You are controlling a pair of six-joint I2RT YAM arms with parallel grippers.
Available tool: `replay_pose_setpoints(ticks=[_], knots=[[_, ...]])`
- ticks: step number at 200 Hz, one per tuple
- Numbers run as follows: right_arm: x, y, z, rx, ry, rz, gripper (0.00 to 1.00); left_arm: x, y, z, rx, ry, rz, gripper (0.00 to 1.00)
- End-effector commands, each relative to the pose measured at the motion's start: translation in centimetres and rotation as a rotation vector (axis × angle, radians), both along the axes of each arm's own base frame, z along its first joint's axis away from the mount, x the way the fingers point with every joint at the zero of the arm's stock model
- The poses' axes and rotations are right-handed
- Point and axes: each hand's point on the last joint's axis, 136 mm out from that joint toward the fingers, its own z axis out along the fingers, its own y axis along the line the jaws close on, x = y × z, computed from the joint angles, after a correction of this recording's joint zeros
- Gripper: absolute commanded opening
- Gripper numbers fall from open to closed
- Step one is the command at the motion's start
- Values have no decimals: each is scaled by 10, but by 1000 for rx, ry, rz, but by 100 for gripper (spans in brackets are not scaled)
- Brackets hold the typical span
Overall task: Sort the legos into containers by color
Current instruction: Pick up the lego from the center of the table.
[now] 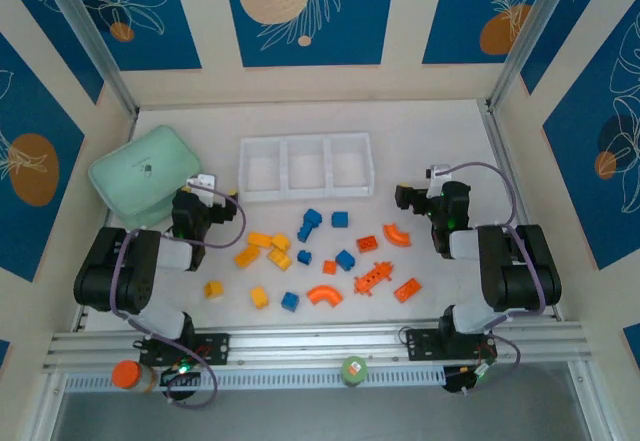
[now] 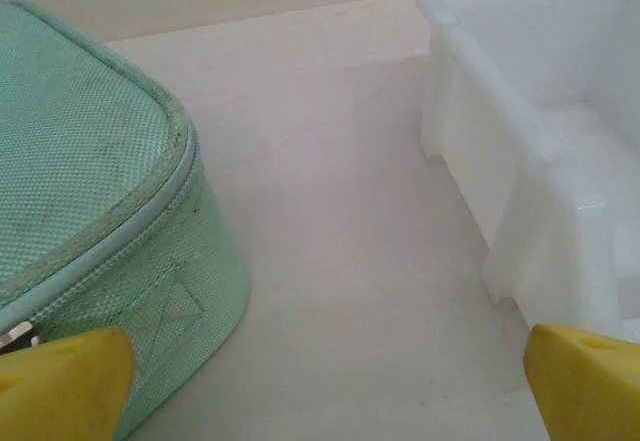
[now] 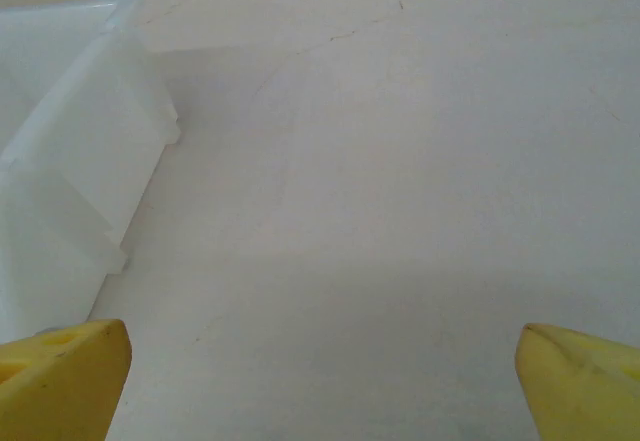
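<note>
You have a pale bench (image 1: 440, 131) with everything set around the translucent white tray (image 1: 305, 197), which lies crosswise toward the back, its three square compartments in a row.

Left of the tray is the mint-green case (image 1: 140, 176), rounded and zipped. Its lid carries a small dark mark (image 1: 147, 169), too small for you to read. No other writing can be made out on the tray or the bricks.

Your left end effector (image 2: 325, 376) hangs near the tray's left front corner, between the case and the tray. Its yellow fingertips (image 2: 60, 381) stand wide apart and hold nothing. Your right end effector (image 3: 320, 381) hangs just off the tray's right front corner, fingers equally wide and holding nothing.

The legos (image 1: 303, 257) all lie loose on the bench in front of the tray, outside its compartments:
- The yellow ones (image 1: 260, 240) lie before the left compartment.
- The blue ones (image 1: 310, 221) lie before the middle.
- The orange-red ones (image 1: 367, 243) lie before the right end, among them two arches (image 1: 398, 233) and a long studded piece (image 1: 372, 279).
</note>
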Motion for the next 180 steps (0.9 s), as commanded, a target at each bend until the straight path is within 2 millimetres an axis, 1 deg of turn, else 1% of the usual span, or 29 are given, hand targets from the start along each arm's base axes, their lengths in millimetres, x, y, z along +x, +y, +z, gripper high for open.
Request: replay_pose_setpoints(ticks=[1,180], knots=[[6,3,13,-9,-46,20,99,6,2,7,-1,-19,-7,99],[6,3,13,-6,-46,22,99,5,2,7,-2,-18,-4,99]])
